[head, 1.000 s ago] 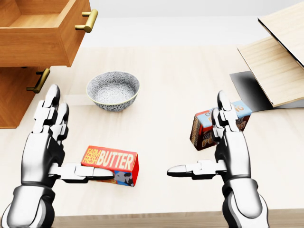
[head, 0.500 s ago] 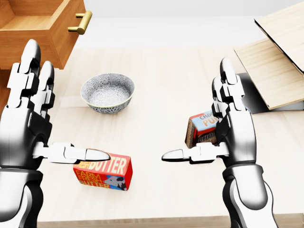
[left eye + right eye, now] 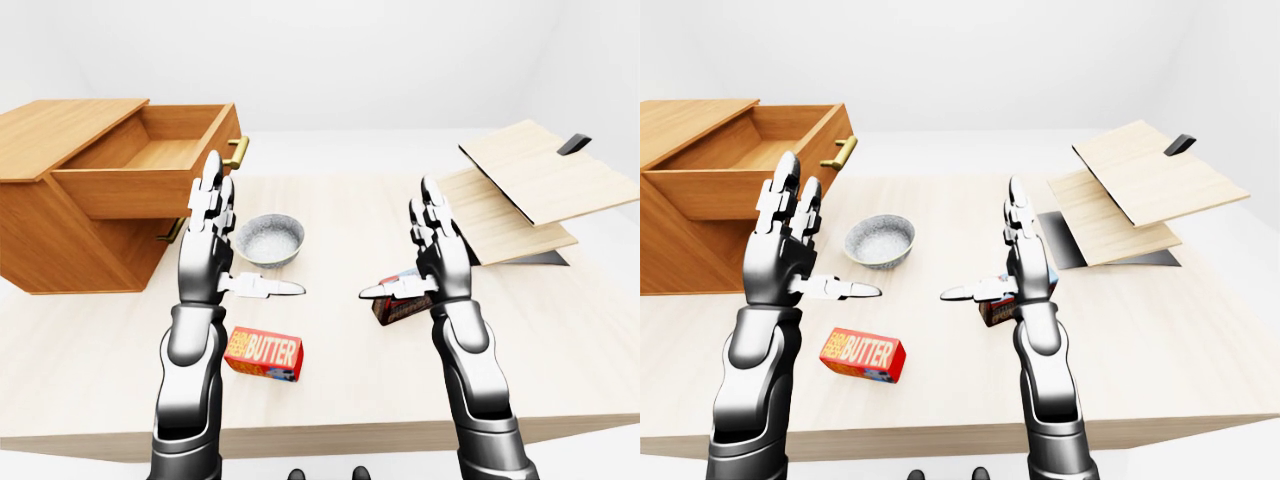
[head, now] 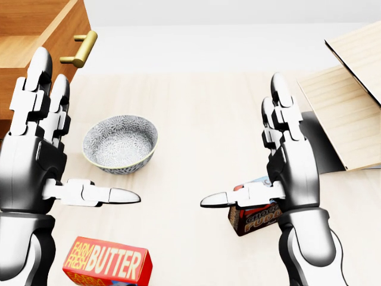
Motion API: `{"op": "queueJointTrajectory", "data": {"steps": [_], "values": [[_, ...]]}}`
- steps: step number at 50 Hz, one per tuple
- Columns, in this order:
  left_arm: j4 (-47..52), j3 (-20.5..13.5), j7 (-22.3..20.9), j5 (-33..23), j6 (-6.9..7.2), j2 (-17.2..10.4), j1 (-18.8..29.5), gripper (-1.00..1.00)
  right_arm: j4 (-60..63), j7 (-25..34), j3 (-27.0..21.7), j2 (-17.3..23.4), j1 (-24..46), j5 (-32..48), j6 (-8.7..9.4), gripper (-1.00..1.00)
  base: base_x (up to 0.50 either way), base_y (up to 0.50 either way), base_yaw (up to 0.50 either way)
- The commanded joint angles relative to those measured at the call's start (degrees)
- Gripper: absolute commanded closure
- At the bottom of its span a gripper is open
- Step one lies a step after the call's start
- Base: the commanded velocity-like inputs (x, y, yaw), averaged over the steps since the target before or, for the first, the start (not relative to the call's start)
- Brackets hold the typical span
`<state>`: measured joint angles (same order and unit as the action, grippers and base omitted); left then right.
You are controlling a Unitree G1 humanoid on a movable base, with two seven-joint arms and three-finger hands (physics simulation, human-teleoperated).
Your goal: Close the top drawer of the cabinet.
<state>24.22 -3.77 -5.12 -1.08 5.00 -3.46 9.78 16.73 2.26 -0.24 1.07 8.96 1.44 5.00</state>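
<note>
The wooden cabinet (image 3: 60,235) stands at the left of the left-eye view. Its top drawer (image 3: 150,165) is pulled well out, with a brass handle (image 3: 238,150) on its face. My left hand (image 4: 53,155) is raised palm inward, fingers upright and thumb pointing right. It is open and empty, just right of and below the drawer's face, not touching it. My right hand (image 4: 262,161) mirrors it at centre right, open and empty. A lower drawer handle (image 3: 172,231) peeks out behind my left hand.
On the light table (image 3: 330,215) a patterned grey bowl (image 4: 119,143) sits between the hands. A red butter box (image 3: 263,353) lies below it. A brown chocolate box (image 4: 255,215) lies under my right hand. Stacked wooden boards (image 3: 530,180) rest on a dark mat (image 3: 545,258) at right.
The whole head view has shifted: bowl, butter box and chocolate box slid down and the cabinet went left, so the camera moved. Both hands rose with fingers upright.
</note>
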Motion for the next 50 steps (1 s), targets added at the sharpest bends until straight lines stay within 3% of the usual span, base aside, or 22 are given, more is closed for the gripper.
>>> {"op": "queueJointTrajectory", "data": {"steps": [1, 8, 13, 19, 27, 35, 50], "values": [[0.6, 0.1, 0.0, 0.0, 0.00, 0.1, -0.4, -1.00, 0.5, 0.4, 0.2, -0.1, -0.7, 0.3, 0.00, -1.00, 0.00, 0.00, 0.00], [-0.8, 0.1, -0.2, -1.6, 0.00, -0.7, 0.5, -1.00, 0.5, 0.4, 0.0, -0.1, -0.7, 0.3, 0.00, -1.00, 0.00, 0.00, 0.00], [-6.3, 0.3, -0.7, -9.0, 0.00, -3.0, 4.9, -1.00, 0.4, 0.4, -0.1, 0.0, -0.6, 0.3, 0.00, -1.00, 0.00, 0.00, 0.00], [-16.1, 0.5, 1.3, -22.9, 0.00, -6.1, 12.1, -1.00, -0.2, 0.2, -0.2, 0.0, -0.2, 0.3, 0.00, -1.00, 0.00, 0.00, 0.00], [-27.1, 1.5, 3.8, -36.4, 0.00, -6.6, 17.2, -1.00, -0.4, 0.0, -0.2, 0.0, 0.0, 0.3, 0.00, -1.00, 0.00, 0.00, 0.00], [-39.3, 0.1, 9.0, -42.5, 0.00, -9.0, 23.2, -1.00, -0.4, 0.0, -0.2, 0.0, -0.2, 0.3, 0.00, -1.00, 0.00, 0.00, 0.00], [-44.9, -1.5, 15.5, -49.7, 0.00, -13.1, 24.8, -1.00, -0.3, 0.1, 0.0, -0.1, -0.7, 0.4, 0.00, -1.00, 0.00, 0.00, 0.00]]}}
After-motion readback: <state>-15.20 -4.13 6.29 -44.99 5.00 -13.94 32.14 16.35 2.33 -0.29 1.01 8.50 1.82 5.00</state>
